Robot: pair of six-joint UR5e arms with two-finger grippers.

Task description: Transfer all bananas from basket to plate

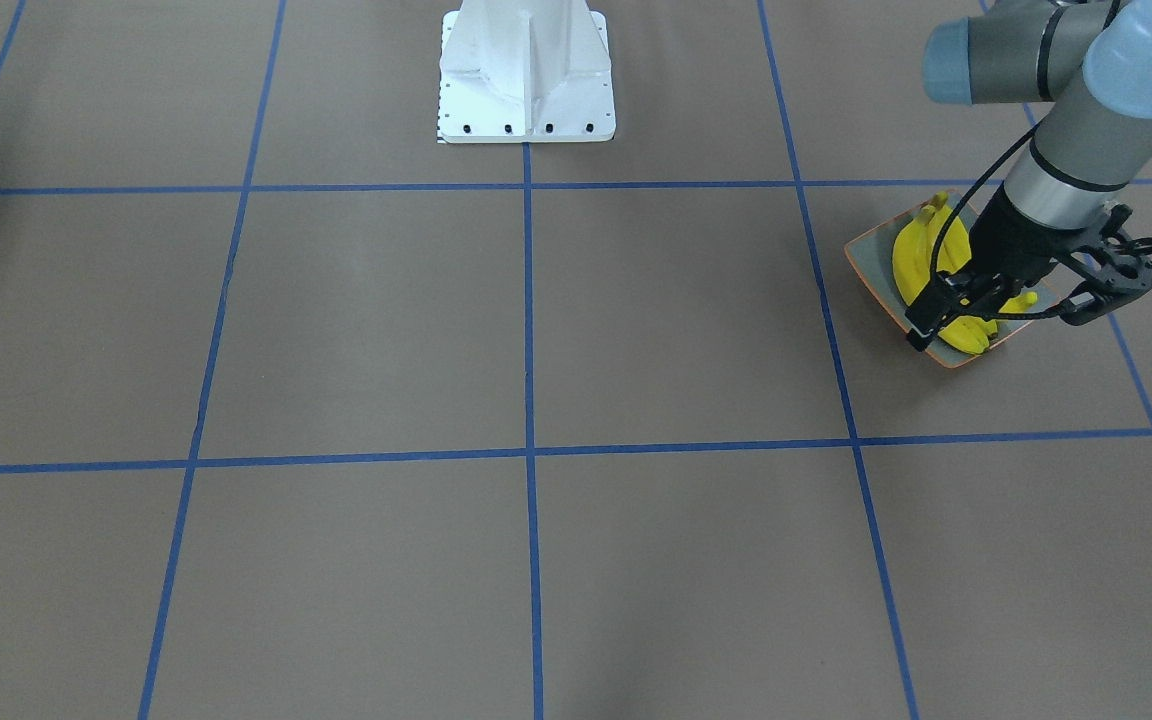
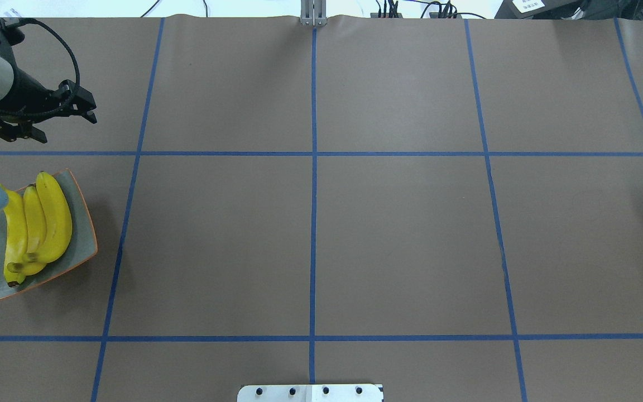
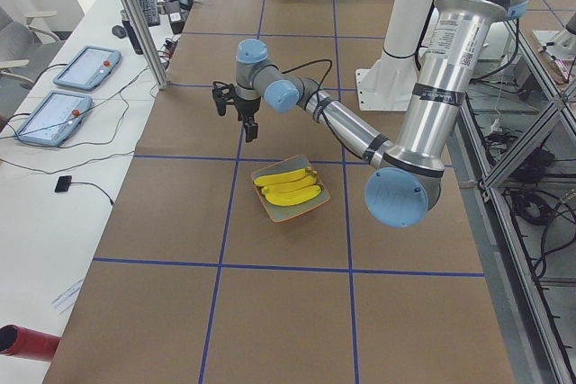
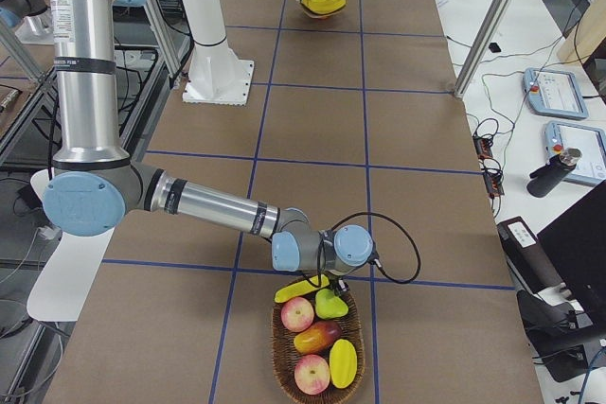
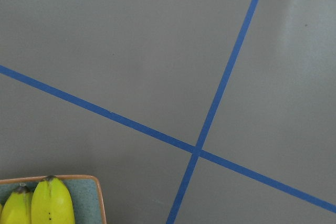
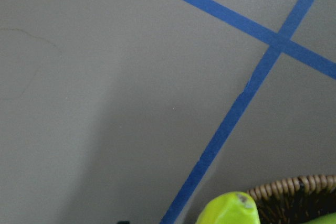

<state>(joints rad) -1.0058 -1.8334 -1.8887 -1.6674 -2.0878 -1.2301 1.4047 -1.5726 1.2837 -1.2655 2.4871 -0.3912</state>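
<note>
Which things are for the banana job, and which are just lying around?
For the job: three bananas, the plate under them, the basket, one banana at the basket's rim.
Just lying around: apples and a green pear in the basket, two teach pendants.

The left arm (image 3: 423,105) is seen reaching well out from the base. Its elbow is dropped low, its forearm is run forward, and its wrist is turned so that the left gripper (image 3: 236,117) is pointed down and held clear above the surface (image 3: 180,222). The jaws are spread apart and nothing is gripped between them. The right arm (image 4: 204,205) is extended low, with its forearm laid almost level and its wrist joints folded at the end. The right gripper (image 4: 329,277) is tucked beneath those joints, close to the surface. Whether its jaws are parted or closed cannot be made out.
</note>
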